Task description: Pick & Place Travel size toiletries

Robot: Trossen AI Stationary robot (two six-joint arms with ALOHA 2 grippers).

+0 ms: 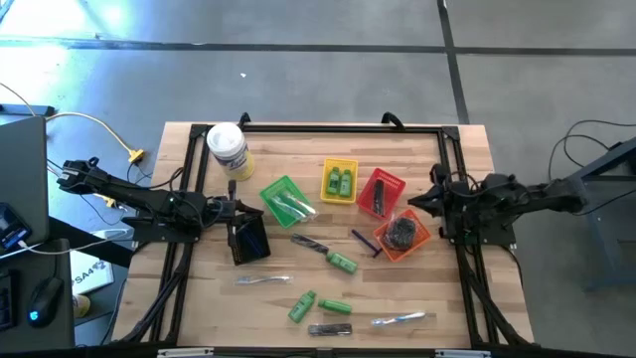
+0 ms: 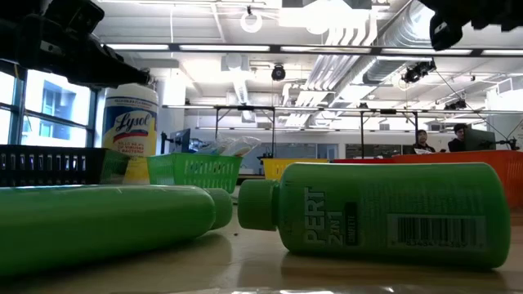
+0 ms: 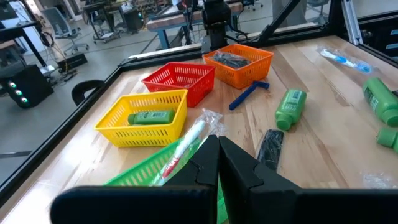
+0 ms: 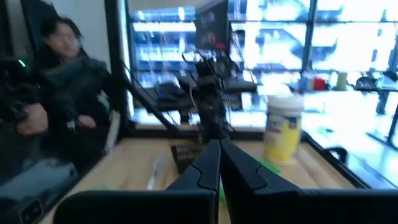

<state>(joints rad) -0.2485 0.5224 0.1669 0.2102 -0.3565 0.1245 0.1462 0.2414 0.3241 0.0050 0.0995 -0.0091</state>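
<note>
Travel size toiletries lie loose on the wooden table: green bottles (image 1: 343, 262) (image 1: 302, 306) (image 1: 335, 306), a dark stick (image 1: 310, 243), a purple-handled razor (image 1: 366, 242) and clear-wrapped pieces (image 1: 263, 280) (image 1: 397, 319). More toiletries sit in the baskets. The yellow basket (image 3: 144, 115) holds green bottles, the orange one (image 3: 238, 62) a dark wrapped bundle and the green one (image 1: 286, 199) wrapped pieces. My left gripper (image 3: 217, 158) hangs shut above the table's left side, beside the green basket. At the right side my right gripper (image 4: 219, 165) hangs shut and level, near the orange basket (image 1: 404, 235). Neither holds anything.
A white-lidded yellowish jar (image 1: 228, 149) stands at the far left corner. A red basket (image 1: 381, 192) sits between the yellow and orange ones, and a black basket (image 1: 248, 239) under my left gripper. A dark frame (image 1: 338, 127) rims the table. People sit in the room beyond.
</note>
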